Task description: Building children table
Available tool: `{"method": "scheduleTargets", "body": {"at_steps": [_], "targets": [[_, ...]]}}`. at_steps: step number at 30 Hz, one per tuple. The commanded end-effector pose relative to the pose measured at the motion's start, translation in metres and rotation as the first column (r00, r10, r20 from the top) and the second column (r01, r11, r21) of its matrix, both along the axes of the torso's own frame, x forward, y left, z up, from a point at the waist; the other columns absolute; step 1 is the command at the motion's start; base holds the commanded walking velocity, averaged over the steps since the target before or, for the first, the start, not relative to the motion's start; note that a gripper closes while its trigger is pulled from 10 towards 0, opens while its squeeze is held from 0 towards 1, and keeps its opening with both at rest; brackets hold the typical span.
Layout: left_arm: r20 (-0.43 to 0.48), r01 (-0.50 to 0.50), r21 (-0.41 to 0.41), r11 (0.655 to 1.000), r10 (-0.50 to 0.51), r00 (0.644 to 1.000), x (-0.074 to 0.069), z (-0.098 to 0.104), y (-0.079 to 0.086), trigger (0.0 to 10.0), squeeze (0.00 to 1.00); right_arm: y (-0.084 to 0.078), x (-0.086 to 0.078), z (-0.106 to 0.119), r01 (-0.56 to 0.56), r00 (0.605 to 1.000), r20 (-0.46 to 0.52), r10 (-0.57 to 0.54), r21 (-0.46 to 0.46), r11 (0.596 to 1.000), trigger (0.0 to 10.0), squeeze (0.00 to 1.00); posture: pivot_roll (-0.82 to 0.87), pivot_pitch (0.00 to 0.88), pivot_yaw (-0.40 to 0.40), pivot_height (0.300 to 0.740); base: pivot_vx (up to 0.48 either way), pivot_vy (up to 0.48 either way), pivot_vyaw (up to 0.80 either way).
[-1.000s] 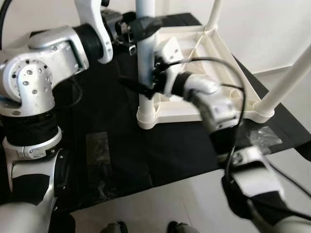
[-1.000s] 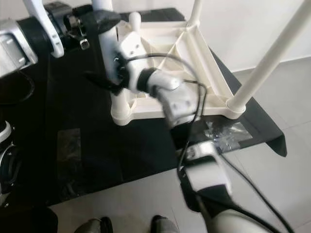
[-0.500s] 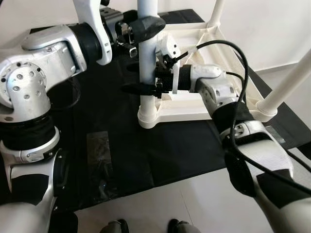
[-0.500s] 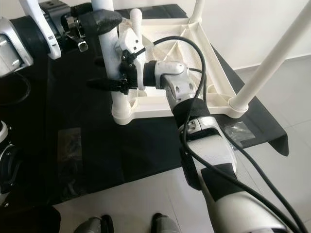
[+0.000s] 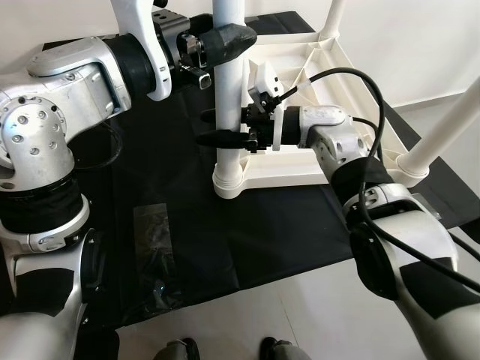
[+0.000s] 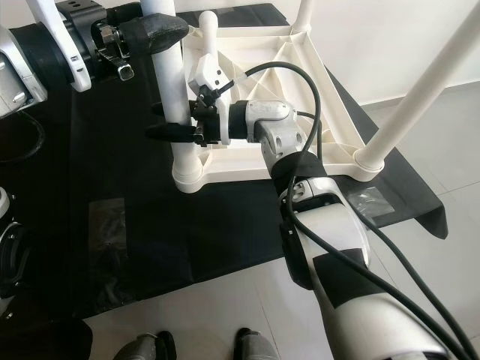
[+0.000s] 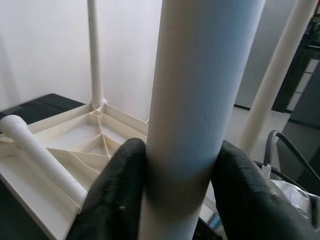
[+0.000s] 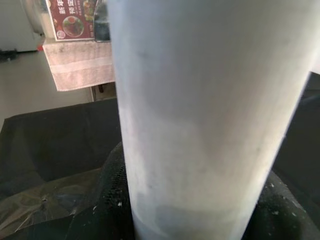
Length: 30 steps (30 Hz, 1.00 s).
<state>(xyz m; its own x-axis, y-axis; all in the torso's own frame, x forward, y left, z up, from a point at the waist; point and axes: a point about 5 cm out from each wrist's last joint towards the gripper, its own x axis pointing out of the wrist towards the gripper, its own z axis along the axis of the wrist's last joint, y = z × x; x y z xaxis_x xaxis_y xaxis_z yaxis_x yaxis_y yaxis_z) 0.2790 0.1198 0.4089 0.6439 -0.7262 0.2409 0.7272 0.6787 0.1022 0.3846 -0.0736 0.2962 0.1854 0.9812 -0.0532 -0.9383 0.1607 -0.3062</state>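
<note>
The white table leg (image 5: pixel 229 90) stands upright in the near corner socket of the upturned tabletop (image 5: pixel 315 161) on the black mat (image 5: pixel 187 217). The left gripper (image 5: pixel 225 37) is clamped on the leg high up — the right gripper (image 5: pixel 221 129) grips it lower, just above the socket, forearm reaching in level.

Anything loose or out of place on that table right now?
One loose leg lies flat inside the upturned tabletop, not yet fitted. Both pincers, left and right, grip the upright near leg.
</note>
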Motion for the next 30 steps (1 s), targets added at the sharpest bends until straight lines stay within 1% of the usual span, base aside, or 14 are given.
{"method": "scheduleTargets", "body": {"at_steps": [1, 12, 13, 15, 16, 17, 18, 19, 20, 21, 22, 24, 26, 30], "targets": [[0.013, 0.032, 0.034, 0.999, -0.033, 0.999, -0.004, -0.002, -0.001, 10.0, 1.00, -0.009, 0.003, -0.004, 0.040, 0.999, 0.017, -0.040, 0.008, 0.999, 0.0, 0.00, -0.04, 0.227, -0.028, 0.740, 0.000, 0.000, 0.00], [0.010, -0.006, -0.016, 1.000, 0.007, 1.000, 0.002, 0.001, 0.001, 10.0, 1.00, -0.017, 0.007, -0.002, 0.114, 0.993, -0.006, -0.114, 0.076, 0.991, 0.0, 0.00, -0.06, 0.216, -0.035, 0.740, 0.000, 0.000, 0.00], [0.003, -0.011, -0.026, 1.000, 0.011, 1.000, 0.004, 0.001, 0.002, 10.0, 0.55, -0.014, 0.007, -0.006, 0.147, 0.989, -0.032, -0.145, 0.094, 0.985, 0.0, 0.00, -0.07, 0.215, -0.043, 0.740, 0.000, 0.000, 0.00], [0.003, -0.011, -0.026, 1.000, 0.011, 1.000, 0.004, 0.001, 0.002, 10.0, 0.55, -0.014, 0.007, -0.006, 0.147, 0.989, -0.032, -0.145, 0.094, 0.985, 0.0, 0.00, -0.07, 0.215, -0.043, 0.740, 0.000, 0.000, 0.00], [-0.012, -0.030, -0.038, 0.999, 0.029, 1.000, 0.008, -0.002, 0.004, 10.0, 0.00, -0.002, 0.011, -0.026, 0.352, 0.935, -0.071, -0.346, 0.107, 0.930, 0.0, 0.00, -0.07, 0.218, -0.056, 0.740, 0.000, 0.000, 0.00], [-0.012, -0.030, -0.038, 0.999, 0.029, 1.000, 0.008, -0.002, 0.004, 10.0, 0.00, -0.002, 0.011, -0.026, 0.352, 0.935, -0.071, -0.346, 0.107, 0.930, 0.0, 0.00, -0.07, 0.218, -0.056, 0.740, 0.000, 0.000, 0.00], [-0.027, -0.046, -0.044, 0.998, 0.045, 0.999, 0.013, -0.004, 0.005, 10.0, 0.00, 0.014, 0.000, -0.055, 0.550, 0.834, -0.135, -0.534, 0.134, 0.824, 0.0, 0.00, -0.06, 0.215, -0.057, 0.740, 0.000, 0.000, 0.00], [-0.027, -0.046, -0.044, 0.998, 0.045, 0.999, 0.013, -0.004, 0.005, 10.0, 0.00, 0.014, 0.000, -0.055, 0.550, 0.834, -0.135, -0.534, 0.134, 0.824, 0.0, 0.00, -0.06, 0.215, -0.057, 0.740, 0.000, 0.000, 0.00], [-0.039, -0.059, -0.047, 0.997, 0.057, 0.998, 0.017, -0.007, 0.006, 10.0, 0.00, 0.024, -0.016, -0.072, 0.695, 0.718, -0.205, -0.665, 0.171, 0.698, 0.0, 0.00, -0.06, 0.220, -0.053, 0.740, 0.000, 0.000, 0.00], [-0.047, -0.066, -0.044, 0.997, 0.064, 0.997, 0.019, -0.011, 0.007, 10.0, 0.00, 0.031, -0.030, -0.082, 0.770, 0.637, -0.266, -0.723, 0.177, 0.613, 0.0, 0.00, -0.08, 0.221, -0.042, 0.740, 0.000, 0.000, 0.00], [-0.050, -0.067, -0.041, 0.997, 0.065, 0.997, 0.020, -0.013, 0.008, 10.0, 0.00, 0.036, -0.036, -0.086, 0.788, 0.614, -0.300, -0.730, 0.179, 0.590, 0.0, 0.00, -0.08, 0.221, -0.042, 0.740, 0.000, 0.000, 0.00], [-0.051, -0.059, -0.036, 0.998, 0.057, 0.997, 0.022, -0.014, 0.006, 10.0, 0.00, 0.046, -0.036, -0.086, 0.781, 0.621, -0.326, -0.713, 0.181, 0.597, 0.0, 0.00, -0.08, 0.211, -0.043, 0.740, 0.000, 0.000, 0.00], [-0.056, -0.061, -0.041, 0.997, 0.059, 0.997, 0.031, -0.016, -0.002, 10.0, 0.00, 0.052, -0.035, -0.085, 0.772, 0.632, -0.335, -0.699, 0.191, 0.606, 0.0, 0.00, -0.08, 0.196, -0.046, 0.740, 0.000, 0.000, 0.00], [-0.048, -0.089, -0.035, 0.995, 0.087, 0.995, 0.038, -0.018, -0.004, 10.0, 0.00, 0.055, -0.032, -0.082, 0.763, 0.643, -0.336, -0.689, 0.199, 0.615, 0.0, 0.00, -0.08, 0.192, -0.053, 0.740, 0.000, 0.000, 0.00]]}}
